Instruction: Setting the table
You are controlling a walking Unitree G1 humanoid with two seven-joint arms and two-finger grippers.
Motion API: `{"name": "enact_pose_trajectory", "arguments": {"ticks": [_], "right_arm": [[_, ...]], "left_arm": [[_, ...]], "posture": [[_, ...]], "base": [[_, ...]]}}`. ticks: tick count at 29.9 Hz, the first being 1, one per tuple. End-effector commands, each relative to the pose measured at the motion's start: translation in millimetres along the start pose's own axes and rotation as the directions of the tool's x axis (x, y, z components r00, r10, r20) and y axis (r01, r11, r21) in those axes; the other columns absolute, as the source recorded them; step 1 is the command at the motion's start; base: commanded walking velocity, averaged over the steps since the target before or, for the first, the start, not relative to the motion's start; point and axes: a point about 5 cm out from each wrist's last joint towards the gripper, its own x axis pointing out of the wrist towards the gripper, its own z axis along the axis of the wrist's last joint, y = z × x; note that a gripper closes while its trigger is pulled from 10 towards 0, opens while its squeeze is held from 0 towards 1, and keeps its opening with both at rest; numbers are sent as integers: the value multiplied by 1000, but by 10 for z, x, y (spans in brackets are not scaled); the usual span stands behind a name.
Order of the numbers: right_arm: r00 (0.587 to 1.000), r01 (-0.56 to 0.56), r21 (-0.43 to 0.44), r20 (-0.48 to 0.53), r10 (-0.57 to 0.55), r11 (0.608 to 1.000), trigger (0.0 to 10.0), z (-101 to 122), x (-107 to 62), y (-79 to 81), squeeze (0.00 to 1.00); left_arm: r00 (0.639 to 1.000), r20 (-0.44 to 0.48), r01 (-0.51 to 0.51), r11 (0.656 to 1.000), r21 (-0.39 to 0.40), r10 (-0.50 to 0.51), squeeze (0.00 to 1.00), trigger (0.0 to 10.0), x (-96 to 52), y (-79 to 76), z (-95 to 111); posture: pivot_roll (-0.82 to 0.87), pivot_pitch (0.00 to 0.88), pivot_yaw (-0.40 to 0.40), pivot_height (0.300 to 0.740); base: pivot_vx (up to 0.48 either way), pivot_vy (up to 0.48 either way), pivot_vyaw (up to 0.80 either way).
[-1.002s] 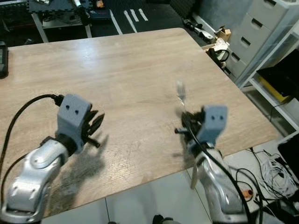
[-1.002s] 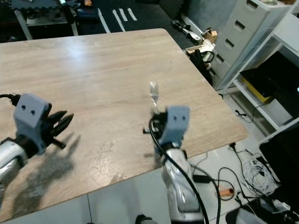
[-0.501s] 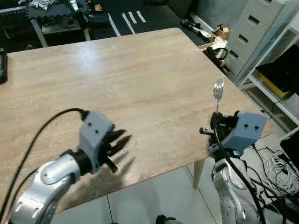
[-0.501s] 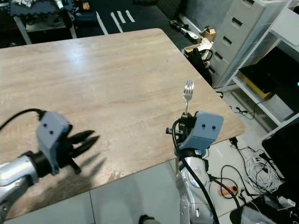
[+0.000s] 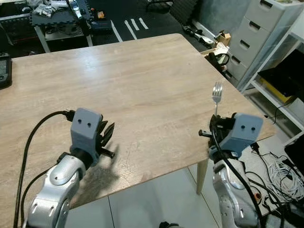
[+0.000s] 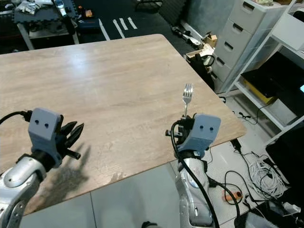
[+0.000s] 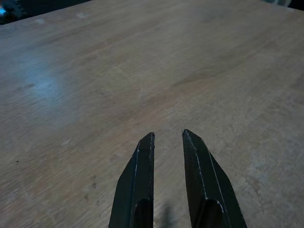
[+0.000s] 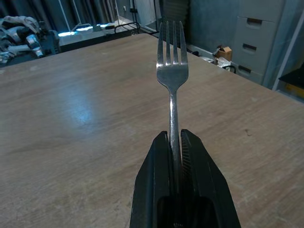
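A silver fork (image 5: 216, 93) is held about level, tines forward, with its handle clamped in my right gripper (image 5: 216, 124). That gripper hovers over the near right corner of the wooden table (image 5: 142, 71). In the right wrist view the fork (image 8: 172, 71) juts out from between the shut fingers (image 8: 156, 156). My left gripper (image 5: 105, 135) hangs low over the table's near left part. Its two black fingers (image 7: 142, 156) stand a little apart with nothing between them, pointing across bare wood.
A dark device (image 5: 4, 69) lies at the table's left edge. Grey drawers (image 5: 259, 33) and a white shelf frame (image 5: 285, 52) stand to the right. Cables (image 5: 280, 171) lie on the floor there. A workbench (image 5: 57, 14) stands beyond the far edge.
The right gripper carried the fork from over the table out to its near right corner and holds it about level there. The left gripper has drawn back to the left.
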Motion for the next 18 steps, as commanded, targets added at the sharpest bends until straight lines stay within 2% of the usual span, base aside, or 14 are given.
{"name": "enact_pose_trajectory", "arguments": {"ticks": [1,5,18], "right_arm": [[1000,11,2,-14,-11,1000,10000,-47,-11,-18,0],[1000,10,0,-19,-10,1000,10000,-68,-20,-13,0],[1000,11,-4,-26,-11,1000,10000,-103,-14,-16,0]], "left_arm": [[1000,-9,-13,1000,5,13,0,10000,9,0,-32],[1000,-3,-16,1000,2,16,0,10000,20,-4,-29],[1000,3,-22,1000,-3,22,0,10000,34,-16,-24]], "posture": [[15,64,42,740],[16,66,44,740],[18,67,45,740]], "base": [[0,0,0],[0,0,0],[-261,0,0]]}}
